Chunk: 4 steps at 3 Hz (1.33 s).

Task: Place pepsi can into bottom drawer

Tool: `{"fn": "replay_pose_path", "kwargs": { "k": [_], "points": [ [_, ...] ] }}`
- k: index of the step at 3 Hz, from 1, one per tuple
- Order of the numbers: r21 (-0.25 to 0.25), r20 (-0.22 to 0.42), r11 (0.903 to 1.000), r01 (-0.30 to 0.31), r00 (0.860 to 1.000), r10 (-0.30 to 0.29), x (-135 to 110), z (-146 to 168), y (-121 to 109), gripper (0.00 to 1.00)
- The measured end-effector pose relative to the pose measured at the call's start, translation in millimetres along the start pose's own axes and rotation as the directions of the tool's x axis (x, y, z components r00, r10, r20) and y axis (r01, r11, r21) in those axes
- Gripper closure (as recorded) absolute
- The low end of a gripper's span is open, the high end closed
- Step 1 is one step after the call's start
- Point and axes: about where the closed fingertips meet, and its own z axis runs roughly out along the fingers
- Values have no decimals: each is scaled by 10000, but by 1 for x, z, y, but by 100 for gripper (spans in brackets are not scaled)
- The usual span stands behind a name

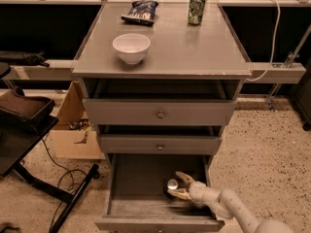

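Observation:
The bottom drawer of the grey cabinet is pulled out. The pepsi can stands upright on its floor near the right side; only its silver top and dark body show. My gripper reaches into the drawer from the lower right. Its pale fingers are spread, one on either side of the can, with a small gap to the can.
The two shallower drawers above are partly open. On the cabinet top stand a white bowl, a green-and-silver can and a dark chip bag. A cardboard box and a black stand are on the left.

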Motion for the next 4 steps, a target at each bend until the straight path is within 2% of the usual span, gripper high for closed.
{"fn": "replay_pose_path", "kwargs": {
  "k": [1,2,3,4],
  "points": [
    [0,0,10000,0,10000,0,0,0,0,0],
    [0,0,10000,0,10000,0,0,0,0,0],
    [124,-79,9979,634,9980,-633,-22,-16,10,0],
    [510,-517,9849,1655,9853,-1629,-54,-59,22,0]
  ]
}}
